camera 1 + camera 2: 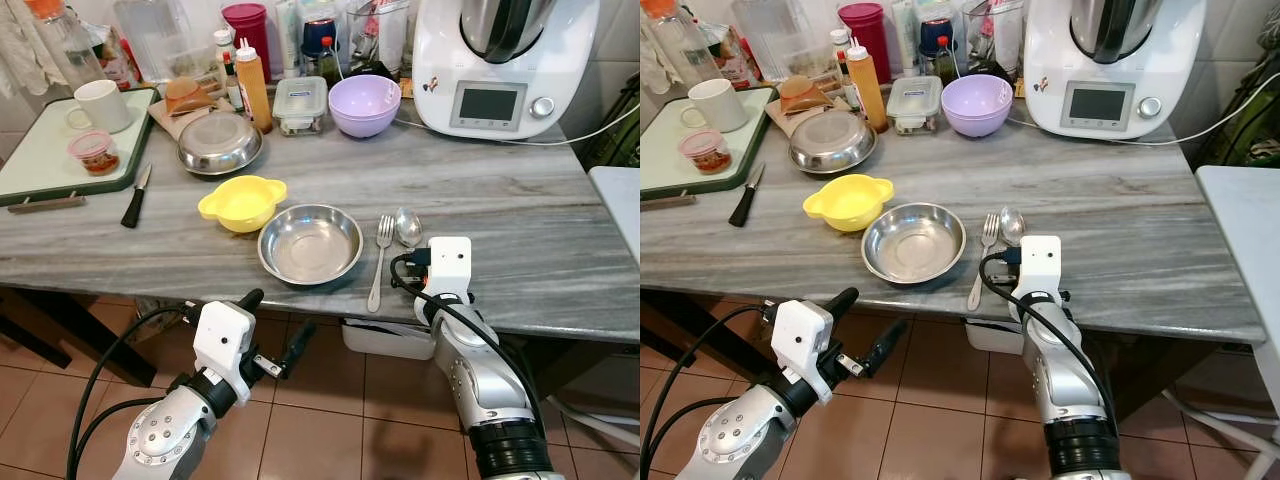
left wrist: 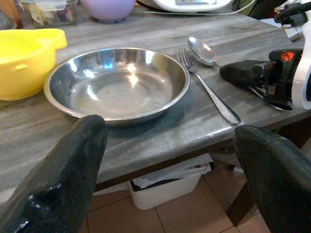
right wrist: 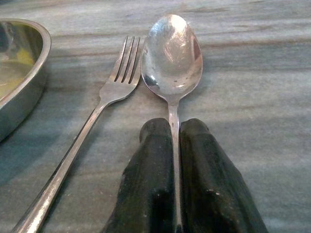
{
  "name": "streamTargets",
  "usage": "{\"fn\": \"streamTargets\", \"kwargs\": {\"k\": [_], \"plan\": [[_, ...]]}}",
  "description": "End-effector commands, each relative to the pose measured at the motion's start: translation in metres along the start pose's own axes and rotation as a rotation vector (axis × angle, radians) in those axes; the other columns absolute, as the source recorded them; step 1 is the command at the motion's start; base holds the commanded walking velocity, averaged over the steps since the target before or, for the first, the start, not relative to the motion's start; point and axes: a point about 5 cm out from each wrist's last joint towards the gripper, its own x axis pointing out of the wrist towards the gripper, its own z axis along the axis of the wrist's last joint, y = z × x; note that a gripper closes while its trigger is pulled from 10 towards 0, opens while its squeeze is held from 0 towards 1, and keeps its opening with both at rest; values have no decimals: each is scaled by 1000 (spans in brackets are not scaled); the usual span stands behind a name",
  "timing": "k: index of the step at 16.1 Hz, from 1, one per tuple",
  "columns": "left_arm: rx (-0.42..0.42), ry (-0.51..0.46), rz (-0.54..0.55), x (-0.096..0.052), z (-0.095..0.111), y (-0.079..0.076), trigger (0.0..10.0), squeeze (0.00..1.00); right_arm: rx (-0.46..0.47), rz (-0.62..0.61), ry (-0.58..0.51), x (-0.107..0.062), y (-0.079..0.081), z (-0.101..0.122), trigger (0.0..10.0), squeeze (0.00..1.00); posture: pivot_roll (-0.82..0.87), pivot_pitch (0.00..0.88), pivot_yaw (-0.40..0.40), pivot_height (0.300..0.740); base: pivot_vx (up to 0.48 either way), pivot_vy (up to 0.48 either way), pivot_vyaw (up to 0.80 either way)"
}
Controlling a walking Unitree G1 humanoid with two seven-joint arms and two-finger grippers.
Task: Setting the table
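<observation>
Broadly, a grey marbled worktop (image 1: 500,210) carries everything, with a white kitchen machine (image 1: 500,65) standing at its far right side and a green-rimmed tray (image 1: 40,155) at its far left holding a white mug (image 1: 100,105) and a small red-lidded jar (image 1: 95,152). Near the back sit a lilac bowl (image 1: 365,104), a lidded clear container (image 1: 300,105), an orange sauce bottle (image 1: 254,88) and an upturned steel dish (image 1: 220,142). A black-handled knife (image 1: 136,196) lies just beside the tray.

Toward the near edge, a shallow steel plate (image 1: 310,243) rests on the worktop, with a yellow two-handled bowl (image 1: 242,202) touching or nearly touching its far left rim. Just right of the plate lies a fork (image 1: 381,258), tines pointing away from the robot. Right beside the fork is the spoon (image 3: 171,53), its bowl facing up and lying on the worktop next to the fork's tines.

The right hand (image 3: 176,145) is low over the worktop edge, its two black fingers (image 3: 206,179) pressed together on the spoon's handle, pinching it between them. The left hand (image 1: 278,335) is held a little above the worktop's height in front of the plate, its fingers (image 2: 63,179) spread wide and holding nothing. A white bin (image 2: 165,187) stands on the tiled floor (image 1: 330,420) under the worktop.
</observation>
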Motion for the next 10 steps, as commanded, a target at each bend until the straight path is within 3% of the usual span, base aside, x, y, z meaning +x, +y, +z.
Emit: {"fn": "streamTargets", "kwargs": {"k": [1, 10], "plan": [[9, -6, 2, -2, 3, 1, 10000, 0, 7, 3, 42, -1, 2, -10, 10000, 1000, -35, 134, 80, 740, 0, 0, 0], [8, -7, 3, -2, 3, 2, 10000, 0, 12, -15, 11, 0, -3, -5, 10000, 1000, -38, 129, 85, 740, 0, 0, 0]]}}
